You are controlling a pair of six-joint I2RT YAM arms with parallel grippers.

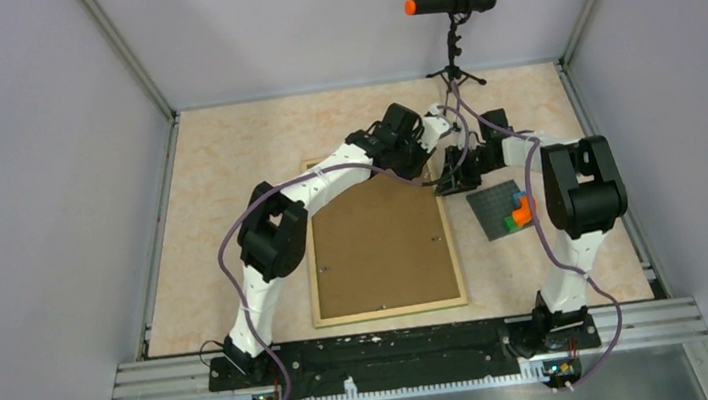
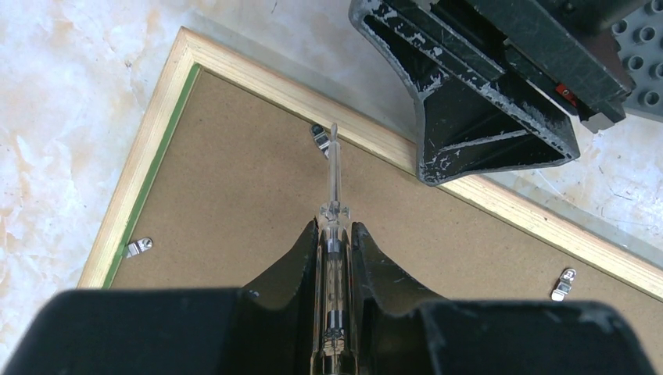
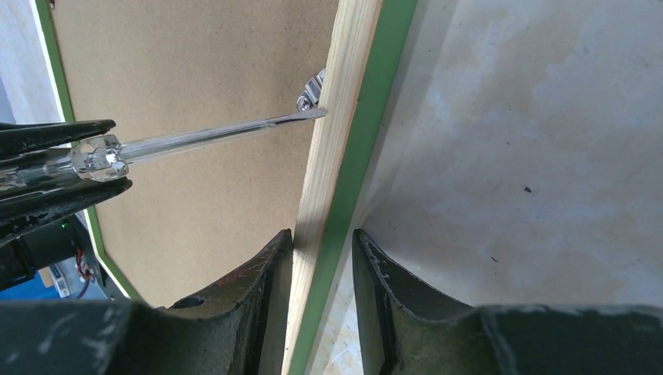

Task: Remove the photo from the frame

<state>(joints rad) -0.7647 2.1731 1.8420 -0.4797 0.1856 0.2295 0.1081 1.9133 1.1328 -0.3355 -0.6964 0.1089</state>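
Observation:
The frame (image 1: 381, 247) lies face down on the table, its brown fibreboard back (image 2: 234, 180) up and its light wood edge with green border showing (image 3: 344, 156). The photo is hidden under the back. My left gripper (image 2: 335, 234) is shut on a clear-handled screwdriver (image 2: 335, 168), whose tip (image 3: 313, 114) is at a metal clip (image 3: 310, 92) on the frame's right side. My right gripper (image 3: 322, 242) is open and straddles that same frame edge, one finger against the wood and the other a little off the green border. In the top view it (image 1: 456, 176) is at the frame's upper right.
At least four more metal clips (image 2: 139, 247) (image 2: 563, 283) sit on the frame's back. A grey baseplate (image 1: 492, 212) with coloured bricks (image 1: 520, 209) lies right of the frame, by the right arm. A microphone on a tripod (image 1: 449, 8) stands at the back.

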